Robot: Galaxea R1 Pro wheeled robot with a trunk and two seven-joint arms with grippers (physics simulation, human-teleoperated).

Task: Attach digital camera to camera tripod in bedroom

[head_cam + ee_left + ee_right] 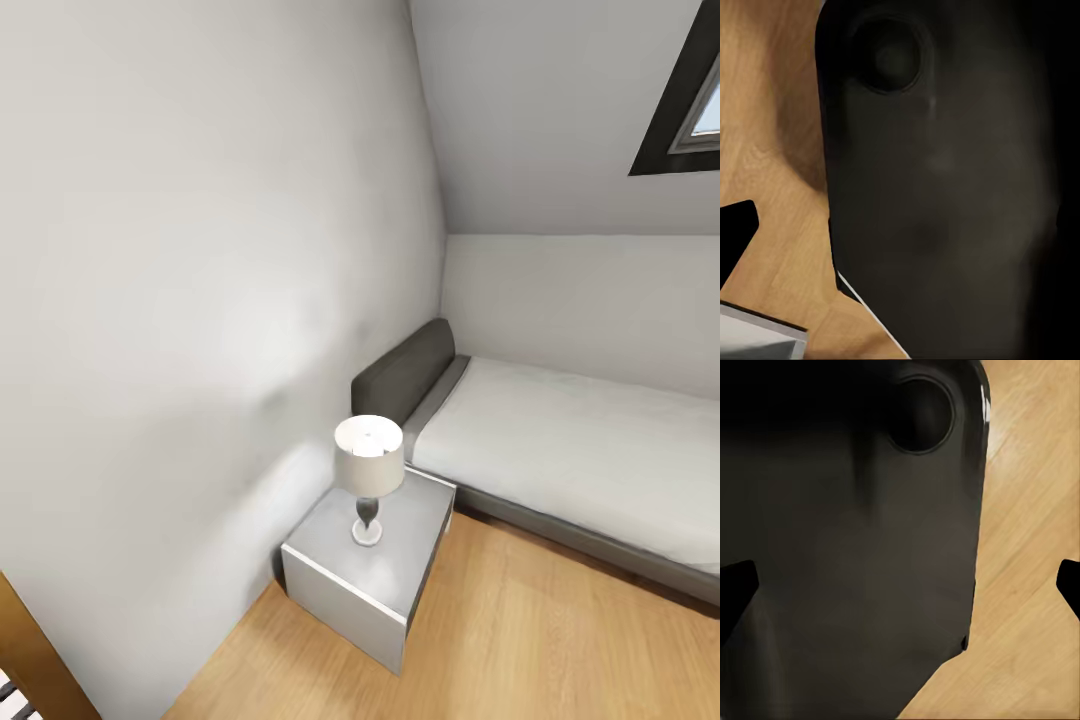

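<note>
Robot faces bedroom corner: bed (560, 440), nightstand (370, 570) with lamp (368, 470) beside it. Camera and tripod not located here, so their direction from either end effector can't be judged. Both wrist views face floor (1027, 585); end effector states: cannot tell.

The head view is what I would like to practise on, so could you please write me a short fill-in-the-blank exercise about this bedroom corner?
1. The white-shaded table lamp stands on the grey cube-shaped ____.
2. The grey bed with a white mattress rests on a light ____ floor.
3. The dark-framed skylight is set in the sloped ____.

Missing words: nightstand; wood; ceiling
</note>
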